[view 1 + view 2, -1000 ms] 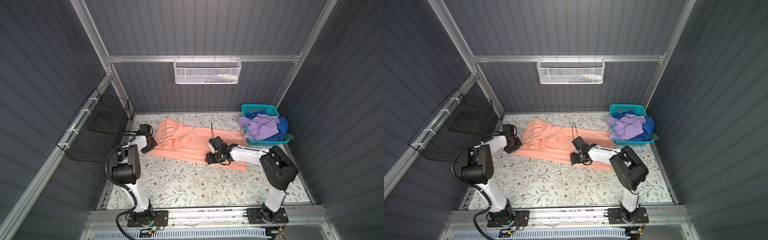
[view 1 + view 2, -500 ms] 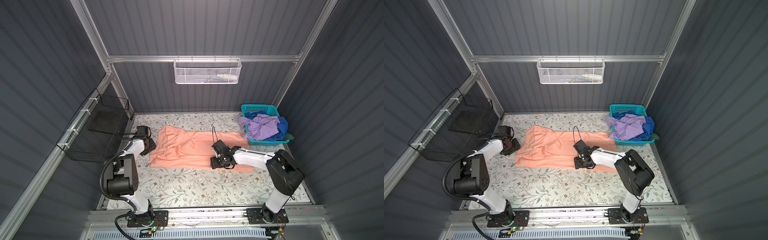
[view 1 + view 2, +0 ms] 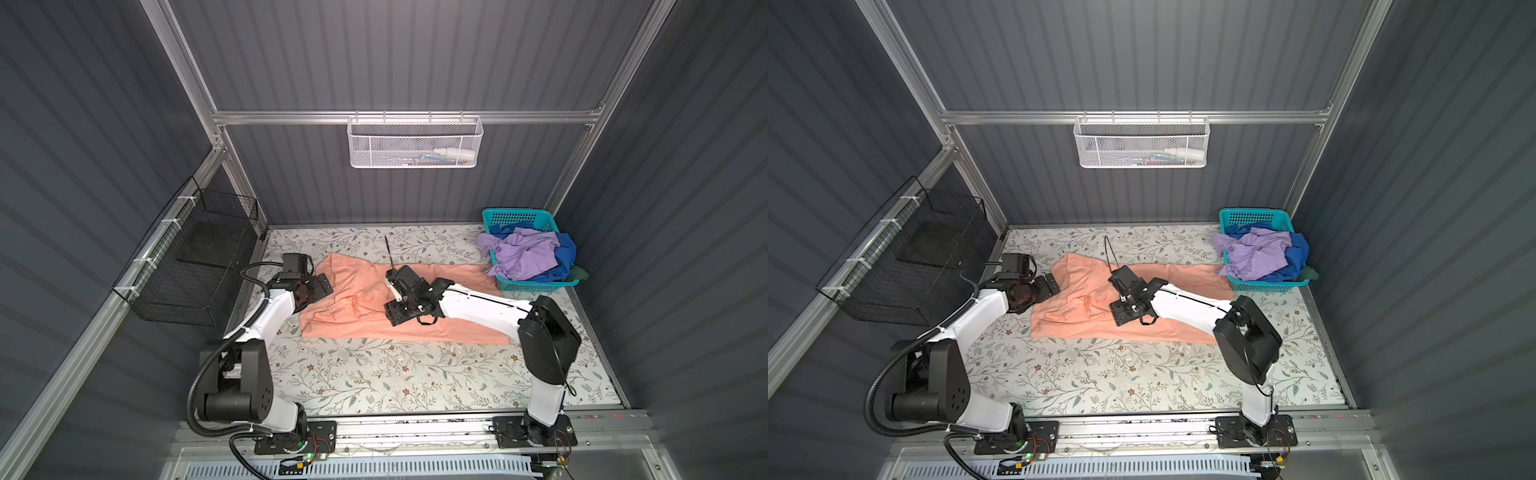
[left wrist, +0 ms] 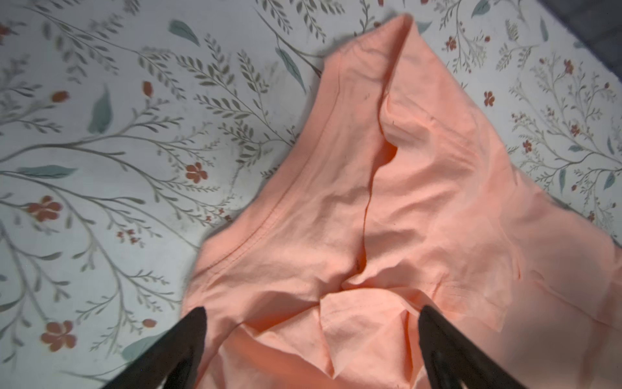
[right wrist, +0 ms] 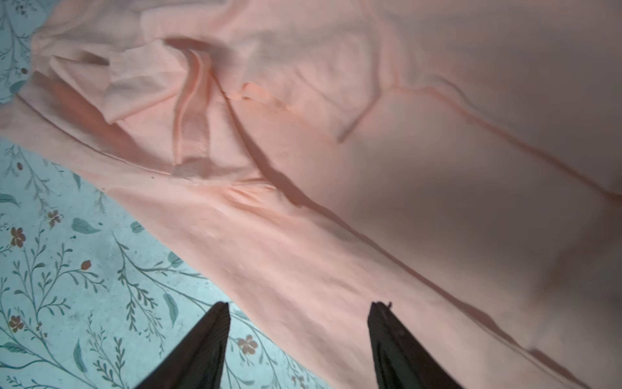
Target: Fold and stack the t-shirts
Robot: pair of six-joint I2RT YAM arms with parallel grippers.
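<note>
the left gripper [image 4: 311, 309] stands open, its two black tapered fingers [image 4: 181, 340] spread wide over the crumpled end of the peach shirt [image 4: 404, 202], gripping nothing. the cloth there is soft knit, bunched in loose folds, with a stitched hem curving along its edge. the right gripper [image 5: 299, 304] is open too and holds nothing. its dark pointed fingers part over the peach shirt's near long edge, one tip above cloth, one above the mat [image 5: 84, 269]. the peach shirt lies lengthwise on the mat, smoother toward its right end. the mat is pale, printed with leafy sprigs and small reddish flowers. just beside the peach shirt's right end sits a basket [image 3: 517, 216] of teal perforated plastic, rectangular. a rumpled lavender shirt [image 3: 523, 257] and a blue shirt [image 3: 565, 253] are heaped in it.
</note>
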